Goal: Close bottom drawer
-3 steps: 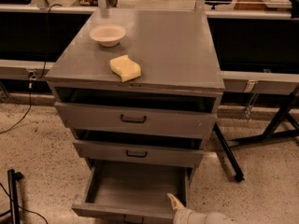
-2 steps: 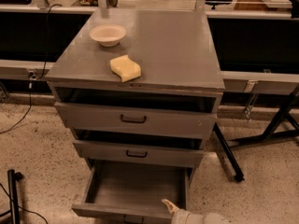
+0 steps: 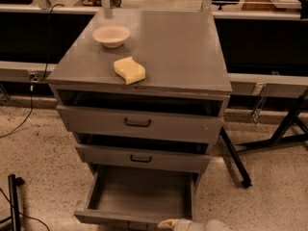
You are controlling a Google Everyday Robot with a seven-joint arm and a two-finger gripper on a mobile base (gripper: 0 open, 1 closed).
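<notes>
The gripper [image 3: 168,223] sits at the very bottom edge of the view, just at the front right part of the bottom drawer's [image 3: 139,196] front panel. Only its pale, rounded tip and a bit of white arm casing behind it show; whether it is open or closed cannot be told, and contact with the panel cannot be confirmed. It holds nothing visible.

The bottom drawer stands pulled far out from the grey metal cabinet [image 3: 192,57], its shallow rectangular tray bare and matte, its thin walls straight. Above it, the middle drawer [image 3: 110,155] juts out slightly, with a small dark pull handle at its centre. The top drawer [image 3: 96,121] has the tallest front and a wider dark handle, and also stands slightly out, leaving a dark gap under the cabinet top.

On the smooth, flat top, a round cream bowl [image 3: 111,35] rests near the back left corner. A pale yellow sponge [image 3: 129,70] with wavy sides lies near the front edge, left of centre, apart from the bowl.

The floor [image 3: 38,143] is speckled stone.
</notes>
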